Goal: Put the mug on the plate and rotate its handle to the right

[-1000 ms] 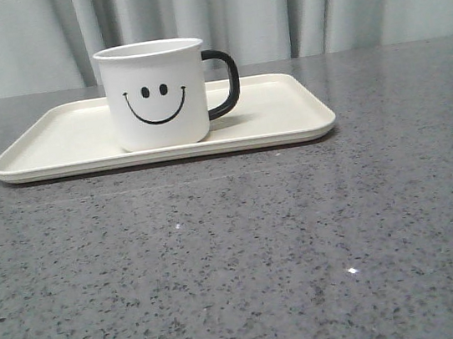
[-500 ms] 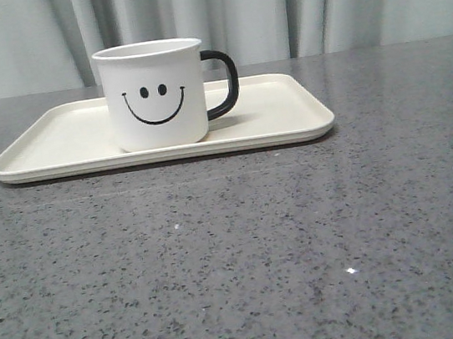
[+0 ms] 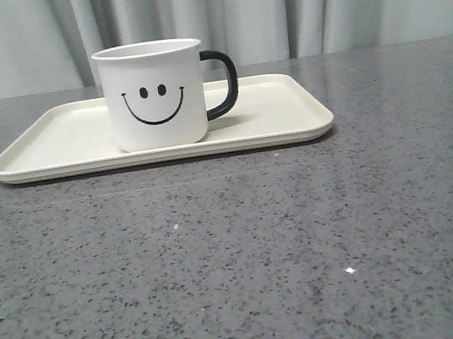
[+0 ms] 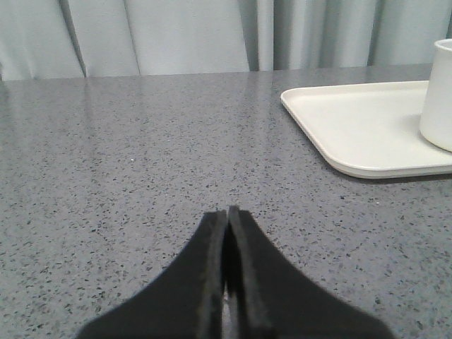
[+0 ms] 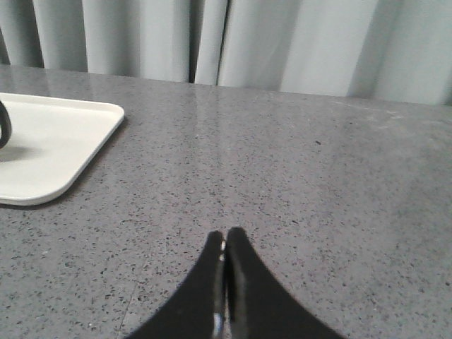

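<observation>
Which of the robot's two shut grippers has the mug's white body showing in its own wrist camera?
The left gripper: its view catches the mug on the plate. The right gripper sees only the black handle.

Open table [image 3: 239, 260] front & sides; only obstacle mid-plate [image 3: 287, 119] mug [image 3: 153, 95], curtain [image 3: 271, 3] behind.

White cylindrical mug [image 3: 155, 95] stands upright on the cream rectangular plate [image 3: 55, 147], left of the plate's centre, smiley face toward the camera. Black loop handle [image 3: 223, 82] points right. Mug interior not visible; contents, if any, cannot be confirmed.
</observation>
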